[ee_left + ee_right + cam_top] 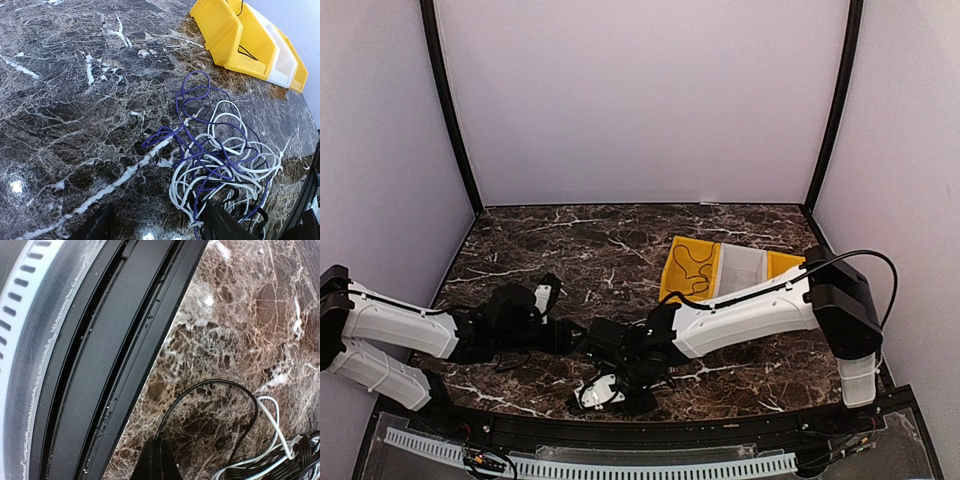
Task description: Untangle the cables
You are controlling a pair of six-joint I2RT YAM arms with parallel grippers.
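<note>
Where the left wrist view looks across the dark marble-patterned surface [75, 100], the tangled bundle of thin purple, white and black flexible cables [220, 155] lies in a loose heap just ahead of the left tool [160, 232]. The left tool stands wide, its two black fingers [97, 225] well apart and gripping nothing. A row of yellow plastic bins [235, 35], with one white plastic bin [284, 60] among them, sits beyond the bundle; a thin black cord [246, 50] lies in one yellow bin. In the right wrist view, the right tool [158, 450] is closed narrow on a thin black cable [220, 382]. This cable arcs up from the fingertips in a loop, next to a thin white cable [272, 420]. The black metal rail [100, 365] at the near edge runs beside the right tool.
</note>
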